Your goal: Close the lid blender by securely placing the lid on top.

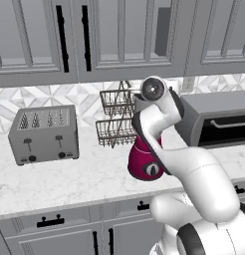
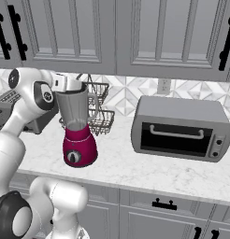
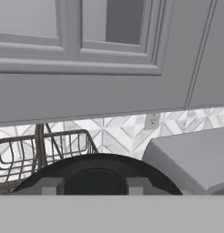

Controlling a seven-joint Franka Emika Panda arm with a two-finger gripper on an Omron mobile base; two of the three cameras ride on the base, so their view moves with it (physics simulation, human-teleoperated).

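Now the blender [image 2: 78, 135] stands on the marble desk [image 2: 149, 172], a little back from the desk's front edge, with bare marble in front of it and to its right as far as the toaster oven [image 2: 182, 128]. Just behind it is a two-tier wire basket [image 2: 102, 114] against the tiled wall, and off to its left sits the grey toaster [image 1: 44, 134], well apart. Wall cupboards [image 2: 117, 32] hang overhead, leaving only modest room above the jar's rim.

In the hand view the lid [image 3: 93, 175] is a black domed disc lying across the bottom, between the two finger tips of the pincer [image 3: 92, 185], which sit at either side of its raised centre. The pincer is wide apart and pinching the lid. Whether the lid touches the jar's rim cannot be told; in the right base view the hand sits at the jar's top, on its left side.

From the base the arm rises, bends at a raised elbow and reaches forward, its wrist level with the top of the jar, hiding most of the jar in the left base view.
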